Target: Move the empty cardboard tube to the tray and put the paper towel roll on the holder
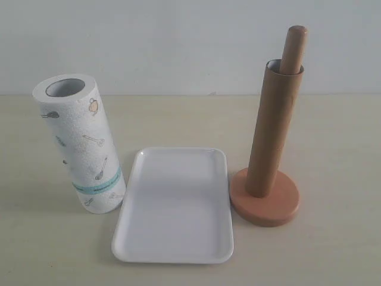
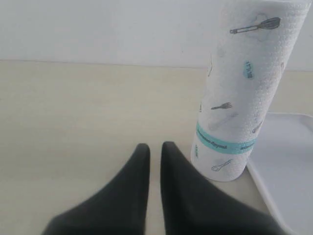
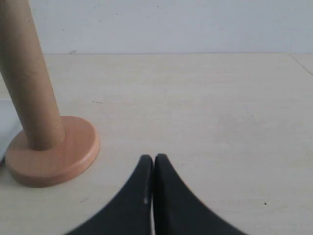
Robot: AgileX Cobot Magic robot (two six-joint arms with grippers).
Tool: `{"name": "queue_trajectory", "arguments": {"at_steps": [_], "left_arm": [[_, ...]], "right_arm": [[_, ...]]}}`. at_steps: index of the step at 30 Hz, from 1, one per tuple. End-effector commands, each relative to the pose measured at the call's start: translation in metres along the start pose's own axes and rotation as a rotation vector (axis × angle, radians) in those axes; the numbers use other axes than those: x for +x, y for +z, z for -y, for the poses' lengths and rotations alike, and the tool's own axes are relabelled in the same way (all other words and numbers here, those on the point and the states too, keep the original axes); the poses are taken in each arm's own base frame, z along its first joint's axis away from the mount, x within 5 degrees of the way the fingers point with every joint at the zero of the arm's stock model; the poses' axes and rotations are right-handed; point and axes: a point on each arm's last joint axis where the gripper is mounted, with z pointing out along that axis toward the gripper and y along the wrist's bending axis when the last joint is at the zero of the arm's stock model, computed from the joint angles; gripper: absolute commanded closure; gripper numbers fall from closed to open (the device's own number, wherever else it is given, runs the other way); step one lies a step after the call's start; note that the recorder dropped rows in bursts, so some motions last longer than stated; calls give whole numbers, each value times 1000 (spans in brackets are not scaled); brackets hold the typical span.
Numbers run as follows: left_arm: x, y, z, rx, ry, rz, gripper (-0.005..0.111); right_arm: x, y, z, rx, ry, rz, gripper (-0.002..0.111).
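As we judge it, nothing of the task is done yet. The empty cardboard tube point(image 1: 271, 131) sits over the post point(image 1: 294, 47) of the holder point(image 1: 265, 208), leaning a little, with the post's rounded top poking out. Both stand ahead of our right gripper point(image 3: 153, 159), off toward the tray point(image 1: 175, 202), near it but apart. The right gripper is closed, fingertips touching, holding nothing.

The paper towel roll point(image 1: 80, 143) stands upright ahead of our left gripper point(image 2: 155, 147), also toward the tray side and just beside the tray's rim. The left gripper is all but closed, with a thin slit between its fingers, and empty. The tray holds nothing.

So 2 steps are left: lift the tube off into the tray, then slide the roll onto the post.

The table point(image 1: 333, 149) is pale, matt and faintly grained, with a plain pale wall point(image 1: 178, 42) behind it.
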Motion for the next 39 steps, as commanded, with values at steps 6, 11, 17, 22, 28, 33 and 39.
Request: {"name": "queue_trajectory", "arguments": {"at_steps": [6, 11, 17, 22, 28, 33, 39], "left_arm": [[1, 0, 0, -3, -6, -2, 99], [1, 0, 0, -3, -6, -2, 99], [1, 0, 0, -3, -6, -2, 99], [1, 0, 0, -3, -6, -2, 99], [1, 0, 0, -3, -6, -2, 99], [1, 0, 0, -3, -6, -2, 99], [1, 0, 0, -3, -6, -2, 99]], "right_arm": [[-1, 0, 0, 1, 3, 13, 108], [-3, 0, 0, 2, -11, 33, 108], [-10, -1, 0, 0, -22, 111, 108], [-17, -2, -1, -3, -22, 194, 108], [-50, -15, -2, -17, -22, 582, 108], [-74, -38, -3, -29, -18, 952, 108], [-75, -40, -3, -32, -15, 971, 108]]}}
